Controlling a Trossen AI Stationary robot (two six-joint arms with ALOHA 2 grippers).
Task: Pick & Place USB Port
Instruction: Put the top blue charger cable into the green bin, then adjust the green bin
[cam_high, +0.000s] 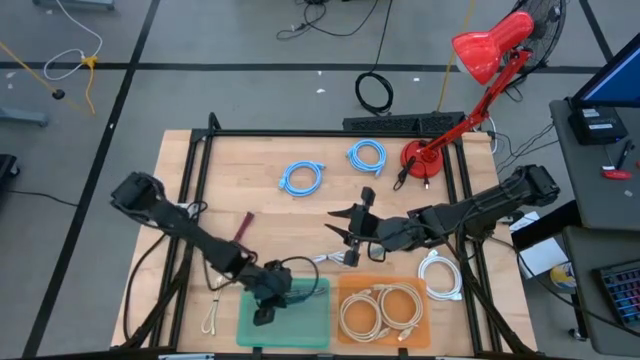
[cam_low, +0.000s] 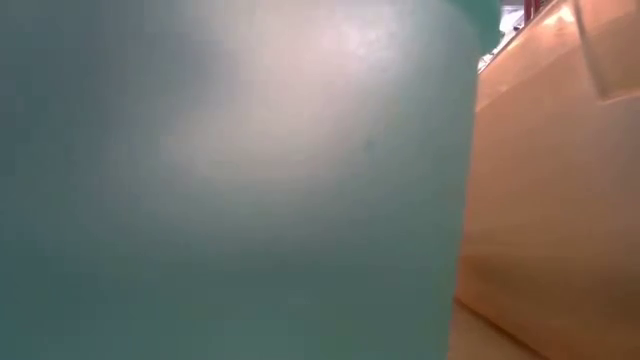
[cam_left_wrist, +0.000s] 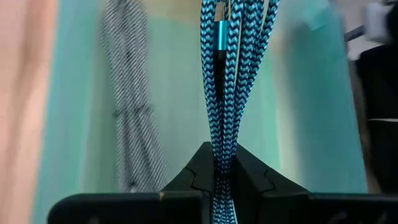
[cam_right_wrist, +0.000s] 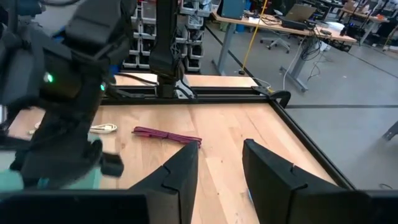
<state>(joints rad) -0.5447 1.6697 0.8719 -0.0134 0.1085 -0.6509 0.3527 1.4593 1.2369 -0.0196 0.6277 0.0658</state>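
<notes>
1. Light wood table (cam_high: 300, 215) with a black metal frame, on a grey floor with tape lines and loose cords. A red desk lamp (cam_high: 478, 60) stands at the far right corner, with a black keyboard (cam_high: 400, 124) at the far edge.
2. Right wrist view looks across the wood into a workshop: desks, chairs, shelving racks.
3. Low view is almost filled by a teal wall at close range, with an orange wall to its right; nothing else readable.
4. Green tray (cam_high: 310, 318) and orange tray (cam_high: 352, 287) sit side by side at the near edge. The orange one holds coiled cream cables (cam_high: 381, 310).
5. Two light-blue coils (cam_high: 301, 177) (cam_high: 367, 154) lie on the far half of the table, a white coil (cam_high: 439, 275) right of the orange tray, a dark red cable (cam_high: 243, 225) (cam_right_wrist: 166, 134) left of centre, and a thin cream cable (cam_high: 211, 318) left of the green tray.
6. Left gripper (cam_high: 266, 303) (cam_left_wrist: 218, 177) reaches over the green tray, fingers clamped on a blue braided USB cable (cam_left_wrist: 222, 74); woven chevron texture, metallic blue plug sleeve visible. Cable strands hang above the tray floor, with a grey braided cable lying on it.
7. Right gripper (cam_high: 345, 234) (cam_right_wrist: 219, 163) stretches high over table centre from the right side, fingers (cam_right_wrist: 180, 171) spread apart and holding nothing.
</notes>
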